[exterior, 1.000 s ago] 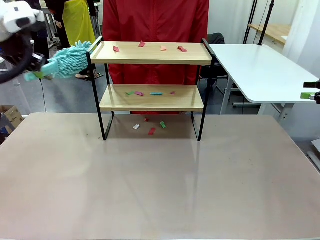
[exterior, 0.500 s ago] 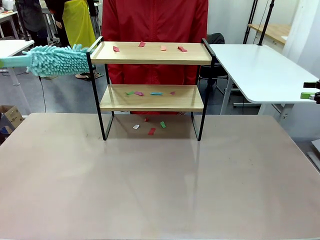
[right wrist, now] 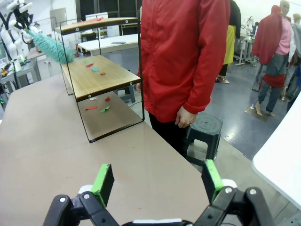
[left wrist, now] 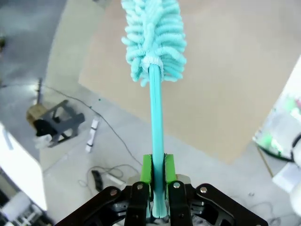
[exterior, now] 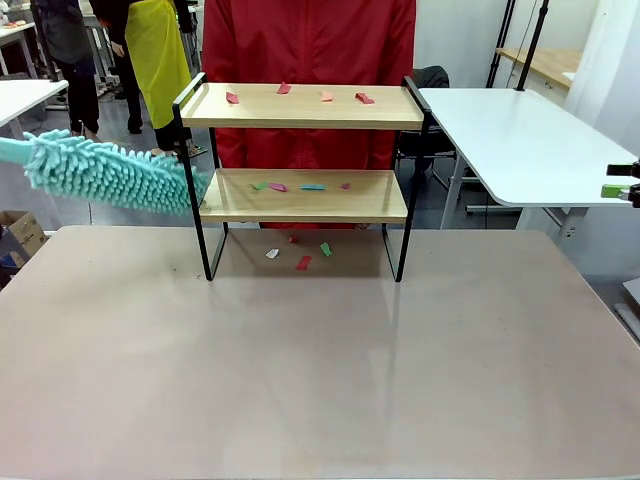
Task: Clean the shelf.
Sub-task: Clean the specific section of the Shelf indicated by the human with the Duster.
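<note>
Progress is slight: coloured paper scraps (exterior: 364,98) lie on both light wooden boards of the shelf (exterior: 300,112), which stands at upper centre of the front view, at the far side of the surface (exterior: 320,380). More scraps lie on the surface beneath it. By this evidence no tier is swept yet.

Left fingers (left wrist: 146,170) are clamped together on the smooth turquoise handle of a duster (exterior: 110,172). Its shaggy chenille head, a soft tapered cylinder, reaches from the frame's middle left to the shelf's thin black metal post at lower-board height; whether they touch cannot be told. Right fingers (right wrist: 104,181), green-padded, stand wide apart and empty.

The boards are flat and matt, with raised black side rails. The surface is smooth and faintly glossy.
</note>
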Available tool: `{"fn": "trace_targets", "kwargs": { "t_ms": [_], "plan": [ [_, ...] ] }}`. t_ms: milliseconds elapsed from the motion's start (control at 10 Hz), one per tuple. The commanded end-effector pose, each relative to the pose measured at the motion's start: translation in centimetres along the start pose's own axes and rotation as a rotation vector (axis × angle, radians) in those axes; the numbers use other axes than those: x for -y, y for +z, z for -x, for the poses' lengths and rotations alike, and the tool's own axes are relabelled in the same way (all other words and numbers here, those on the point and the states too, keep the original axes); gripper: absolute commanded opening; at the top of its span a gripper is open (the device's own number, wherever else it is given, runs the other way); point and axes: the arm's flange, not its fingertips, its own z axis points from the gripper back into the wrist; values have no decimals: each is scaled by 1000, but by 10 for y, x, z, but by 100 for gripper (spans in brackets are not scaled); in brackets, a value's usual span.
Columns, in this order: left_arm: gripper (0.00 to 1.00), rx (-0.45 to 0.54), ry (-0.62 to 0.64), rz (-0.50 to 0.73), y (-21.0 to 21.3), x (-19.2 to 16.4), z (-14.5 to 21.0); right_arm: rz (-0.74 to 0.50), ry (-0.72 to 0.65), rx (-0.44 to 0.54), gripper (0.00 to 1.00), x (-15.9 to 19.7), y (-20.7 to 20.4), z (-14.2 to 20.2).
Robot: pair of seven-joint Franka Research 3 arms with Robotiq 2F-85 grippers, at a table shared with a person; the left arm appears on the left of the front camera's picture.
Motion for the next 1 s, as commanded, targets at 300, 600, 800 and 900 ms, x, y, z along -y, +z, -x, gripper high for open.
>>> {"fn": "trace_targets", "kwargs": {
  "t_ms": [300,600,800,900],
  "plan": [
    [13,-161,-465,42,15,20,-7,-1,6,2,100,0,-1,-3],
    [13,-185,-580,99,7,52,-32,-1,6,2,100,0,-1,-3],
    [13,-203,-582,116,2,69,-35,-1,6,2,100,0,-1,-3],
    [13,-203,-572,128,0,74,-35,-1,6,2,100,0,-1,-3]
  ]
}}
